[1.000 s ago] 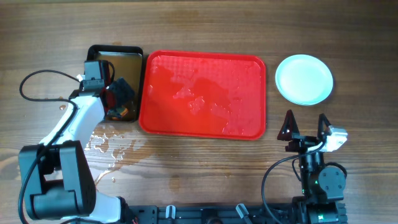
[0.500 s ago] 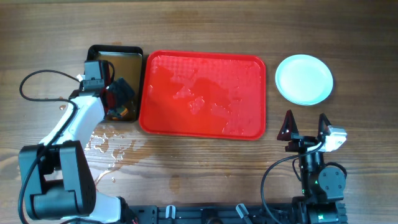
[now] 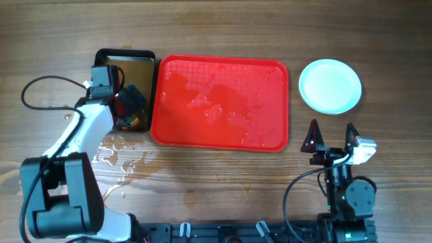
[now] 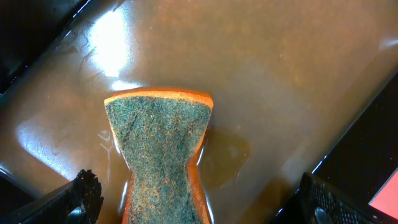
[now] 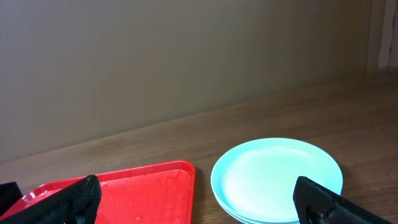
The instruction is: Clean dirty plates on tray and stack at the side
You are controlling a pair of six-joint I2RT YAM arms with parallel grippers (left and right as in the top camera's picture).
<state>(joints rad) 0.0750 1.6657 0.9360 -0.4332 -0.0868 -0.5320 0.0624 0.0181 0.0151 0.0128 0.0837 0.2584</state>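
Red plastic tray [image 3: 219, 101] sits mid-frame in the overhead view, wet with droplets and carrying no dishes. Its left rim runs just beside a black pan [image 3: 101, 57] at upper left; whether the 2 touch cannot be told. A strip of bare wood separates the tray's right rim from the plates [image 3: 330, 86], stacked clean at upper right on the wooden table [image 3: 223, 27].

The left gripper [image 4: 198, 179] hangs over the pan with its fingers spread wide. A green-faced, orange-sided sponge [image 4: 158, 143] lies between them in the brown water [image 4: 280, 74], touching neither finger. The right gripper [image 3: 331, 128] waits at lower right, below the plates and clear of the tray, its 2 fingers likewise apart.

A puddle [image 3: 118, 155] glistens on the wood at lower left, below the pan. Open tabletop spans the upper frame, and a plain grey-beige wall [image 5: 186, 62] rises behind the table in the right wrist view.
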